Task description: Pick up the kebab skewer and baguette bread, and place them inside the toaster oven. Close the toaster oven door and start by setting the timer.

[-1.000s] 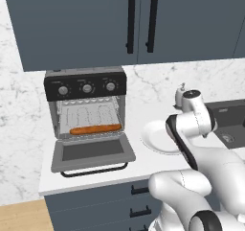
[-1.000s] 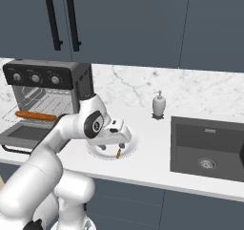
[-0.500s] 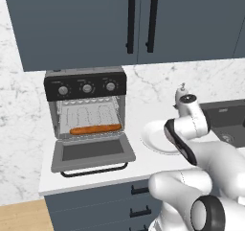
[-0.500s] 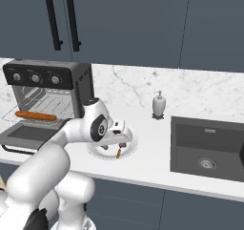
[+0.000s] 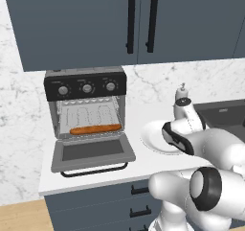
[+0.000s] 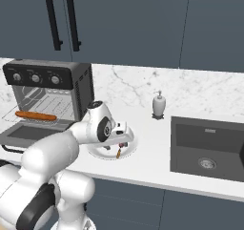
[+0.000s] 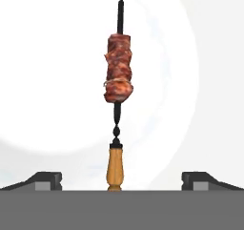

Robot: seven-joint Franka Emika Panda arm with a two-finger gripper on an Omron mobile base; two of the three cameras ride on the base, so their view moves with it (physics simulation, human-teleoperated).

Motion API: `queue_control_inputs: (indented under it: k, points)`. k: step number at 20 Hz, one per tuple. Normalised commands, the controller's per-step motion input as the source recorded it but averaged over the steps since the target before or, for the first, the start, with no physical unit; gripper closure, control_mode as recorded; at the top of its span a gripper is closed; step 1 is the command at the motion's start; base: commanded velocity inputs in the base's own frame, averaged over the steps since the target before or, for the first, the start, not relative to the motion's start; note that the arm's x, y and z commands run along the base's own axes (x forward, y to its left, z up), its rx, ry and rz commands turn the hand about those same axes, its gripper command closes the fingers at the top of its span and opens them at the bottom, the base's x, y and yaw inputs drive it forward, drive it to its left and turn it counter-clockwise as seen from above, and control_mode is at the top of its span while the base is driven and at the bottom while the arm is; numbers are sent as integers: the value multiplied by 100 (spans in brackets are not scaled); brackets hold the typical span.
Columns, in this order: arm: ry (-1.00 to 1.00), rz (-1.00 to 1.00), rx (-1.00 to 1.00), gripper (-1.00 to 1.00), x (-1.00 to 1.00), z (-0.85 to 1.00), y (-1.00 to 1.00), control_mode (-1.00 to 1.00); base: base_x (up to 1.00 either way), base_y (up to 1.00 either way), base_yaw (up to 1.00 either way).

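The gripper [image 7: 122, 181] hangs over the white plate [image 7: 57, 71] with its jaws spread wide and nothing between them. The kebab skewer [image 7: 117, 81] lies flat on the plate, its orange handle pointing toward the gripper and centred between the 2 fingertips [image 7: 45, 180]. The baguette bread [image 5: 95, 128] rests on the wire rack inside the toaster oven [image 5: 86, 115]. The toaster oven door [image 5: 92, 153] hangs dropped open onto the counter [image 6: 147, 160].
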Motion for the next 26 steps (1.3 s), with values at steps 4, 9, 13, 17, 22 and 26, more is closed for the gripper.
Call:
queue_control_inputs:
  k: [4,9,13,17,22,26]
  points:
    - [6,5,0,-100,24,-26,0,-100,0,0,0]
    - [9,4,0,-100,29,-22,0,-100,0,0,0]
    - [7,4,0,-100,24,-13,-4,-100,0,0,0]
    - [5,4,0,-100,23,-9,-12,-100,0,0,0]
    - [4,3,0,-100,30,-12,-11,-100,0,0,0]
    - [3,3,0,-100,24,-18,-4,-100,0,0,0]
